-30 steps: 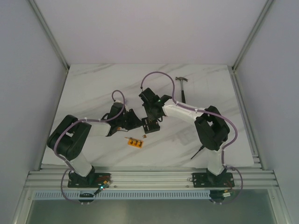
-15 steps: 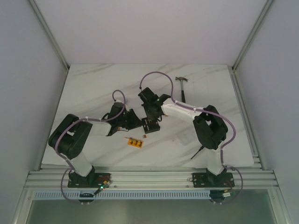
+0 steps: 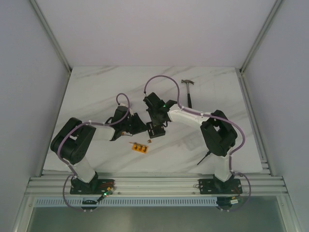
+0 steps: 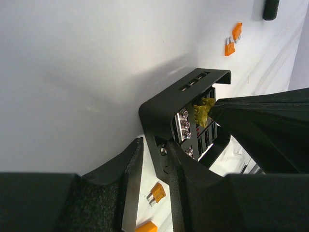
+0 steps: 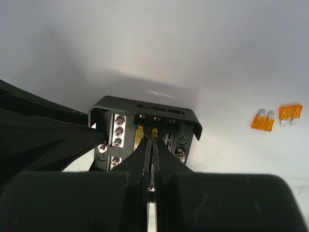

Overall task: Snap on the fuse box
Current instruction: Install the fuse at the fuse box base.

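L claw [image 4: 154, 146] clamps box [image 4: 164, 104] wall | R claw [image 5: 152, 144] pinched on fuse [image 5: 154, 131] in box | loose fuses [image 5: 263, 122] nr | mid table [image 3: 96, 92], edges well off

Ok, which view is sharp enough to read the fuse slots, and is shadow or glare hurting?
Right wrist: fuse box crisp, screws and slots readable, own fingers blurred dark, shadow behind the box. Left wrist: box interior shaded, near fingers blurred. Top external: evenly lit, box too small for detail.
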